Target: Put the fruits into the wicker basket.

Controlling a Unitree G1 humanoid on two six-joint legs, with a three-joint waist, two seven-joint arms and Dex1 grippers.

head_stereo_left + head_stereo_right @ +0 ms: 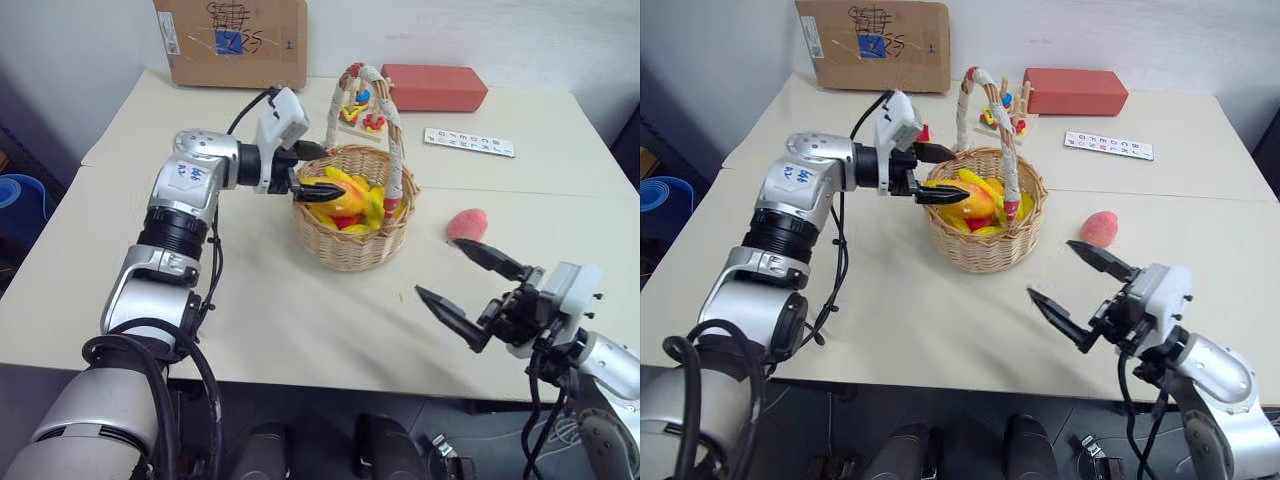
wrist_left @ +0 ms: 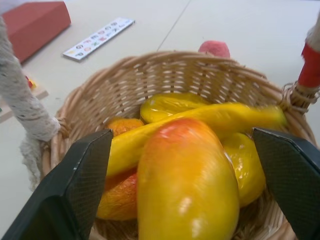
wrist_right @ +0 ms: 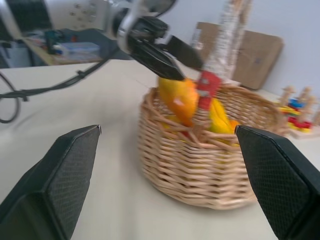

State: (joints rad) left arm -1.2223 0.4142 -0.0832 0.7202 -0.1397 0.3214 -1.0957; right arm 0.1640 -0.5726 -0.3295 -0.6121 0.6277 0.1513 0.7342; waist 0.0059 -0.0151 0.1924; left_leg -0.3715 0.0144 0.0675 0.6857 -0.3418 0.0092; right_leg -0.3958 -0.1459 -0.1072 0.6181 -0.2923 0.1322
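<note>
Mango (image 2: 187, 182) down in the wicker basket (image 1: 350, 245), lying on top of other yellow and orange toy fruit, orange-red blush turned up. Left tool (image 1: 310, 170) poised just over the basket's near rim, fingers (image 2: 75, 185) spread wide on either side of the mango, released, gripping nothing. Basket sitting mid-desk, tall arched handle (image 1: 390, 120) wrapped in pale cloth with red ends, rising just beside the left tool.

Peach (image 1: 466, 223) out on the pale desk (image 1: 300, 320), to the right of the basket and apart from it, not yet inside. Peeking over the far rim in the left wrist view too (image 2: 214, 48).

Right tool (image 1: 465, 285) held well above the desk near its front edge, right of the basket, black fingers (image 1: 445, 310) splayed wide and empty, pointing toward the basket. Peach just beyond its upper finger, not touched.

Farther back: cardboard box (image 1: 235, 45) against the wall, red block (image 1: 433, 87) at the rear of the desk, colourful stacking-ring toy (image 1: 362, 110) behind the basket handle, white strip with coloured marks (image 1: 468, 142) to the right of that.
</note>
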